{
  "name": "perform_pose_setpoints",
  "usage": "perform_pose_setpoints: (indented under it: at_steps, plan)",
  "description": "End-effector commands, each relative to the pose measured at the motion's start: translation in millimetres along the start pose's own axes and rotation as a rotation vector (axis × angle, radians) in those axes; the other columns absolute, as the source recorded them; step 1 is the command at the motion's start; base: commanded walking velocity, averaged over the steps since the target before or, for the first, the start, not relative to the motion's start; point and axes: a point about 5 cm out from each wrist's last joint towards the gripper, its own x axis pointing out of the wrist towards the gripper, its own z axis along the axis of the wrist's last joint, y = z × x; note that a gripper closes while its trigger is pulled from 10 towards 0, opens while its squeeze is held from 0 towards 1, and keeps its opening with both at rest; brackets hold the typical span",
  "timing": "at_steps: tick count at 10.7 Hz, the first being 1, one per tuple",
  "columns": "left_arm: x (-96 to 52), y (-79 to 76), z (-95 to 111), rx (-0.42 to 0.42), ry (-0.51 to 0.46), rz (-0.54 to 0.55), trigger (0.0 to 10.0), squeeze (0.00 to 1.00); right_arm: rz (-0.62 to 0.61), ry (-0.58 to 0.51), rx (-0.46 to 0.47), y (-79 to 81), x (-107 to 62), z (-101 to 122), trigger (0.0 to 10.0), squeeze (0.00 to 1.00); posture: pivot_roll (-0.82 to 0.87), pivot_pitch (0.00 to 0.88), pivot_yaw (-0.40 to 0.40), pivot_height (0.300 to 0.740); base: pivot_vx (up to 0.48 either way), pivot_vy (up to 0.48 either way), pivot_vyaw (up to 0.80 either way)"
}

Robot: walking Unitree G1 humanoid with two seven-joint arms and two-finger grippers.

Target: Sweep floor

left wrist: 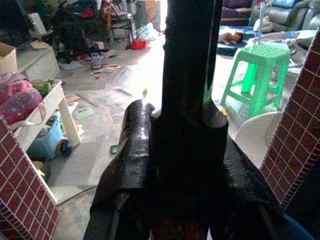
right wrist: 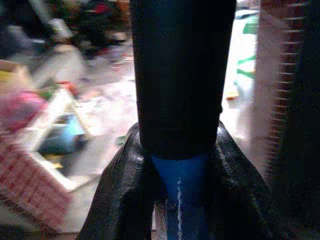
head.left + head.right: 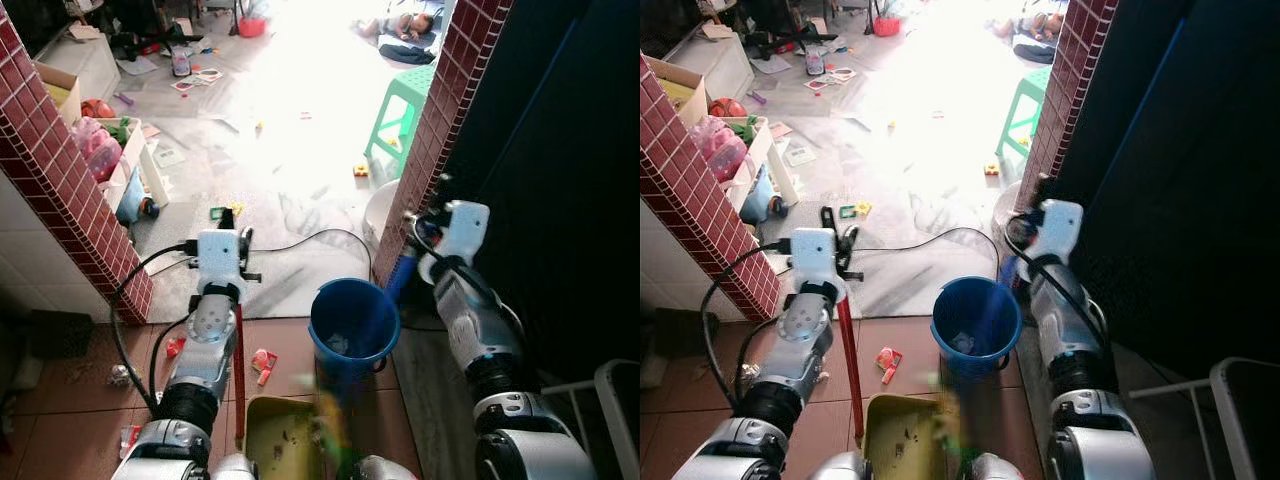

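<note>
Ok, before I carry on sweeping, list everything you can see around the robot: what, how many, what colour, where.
Round plastic bucket: one, blue, on the tiled floor ahead between the arms, scraps inside.
Dustpan: one, yellow-green, debris in it, just before the bucket.
Long thin handle: one, red, in the left gripper, running down beside the dustpan.
Thick handle: one, blue, in the right gripper.
Small litter scraps: a few, red, floor left of the bucket.
Plastic stool: one, green, beyond the right pillar.
Brick pillars: two, red, either side.
Cable: one, black, across the grey floor.
Left gripper: shut on the red handle.
Right gripper: shut on the blue handle.
</note>
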Motion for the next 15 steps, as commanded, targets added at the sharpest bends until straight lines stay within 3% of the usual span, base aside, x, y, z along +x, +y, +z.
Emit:
perform_pose_setpoints:
  at_steps: [1, 3, 6, 9, 12, 15]
  plan:
    - [3.8, -4.5, 6, 0.005, -0.021, -0.012, 10.0, 0.0, 0.084, -0.003, 0.102, 14.4, 3.4, 4, 10.0, 0.0, -0.02, 0.0, -0.009, 0.74, 0.0, 0.0, 0.0]
    - [4.6, -6.4, 4, 0.008, -0.016, -0.019, 10.0, 0.0, 0.249, 0.007, 0.164, 31.7, 2.3, 17, 10.0, 0.0, -0.02, 0.0, -0.009, 0.74, 0.0, 0.0, 0.0]
    - [5.7, -7.0, 4, 0.003, -0.02, -0.017, 10.0, 0.0, 0.278, -0.037, 0.189, 31.3, 3.4, 39, 10.0, 0.0, -0.03, 0.0, -0.009, 0.74, 0.0, 0.0, 0.0]
    - [7.7, -5.2, 5, 0.001, -0.025, -0.015, 10.0, 0.0, 0.206, -0.159, -0.056, 16.3, 0.3, 63, 10.0, 0.0, -0.03, 0.0, -0.006, 0.74, 0.0, 0.0, 0.0]
    - [8.6, -4.9, 5, 0.007, -0.025, -0.021, 10.0, 0.0, 0.157, -0.262, -0.159, 11.7, -3.2, 76, 10.0, 0.0, -0.03, 0.0, -0.004, 0.74, 0.0, 0.0, 0.0]
    - [8.6, -2.9, 5, 0.011, -0.023, -0.02, 10.0, 0.0, 0.146, -0.265, -0.196, 9.5, -4.0, 73, 10.0, 0.0, -0.03, 0.0, -0.005, 0.74, 0.0, 0.0, 0.0]
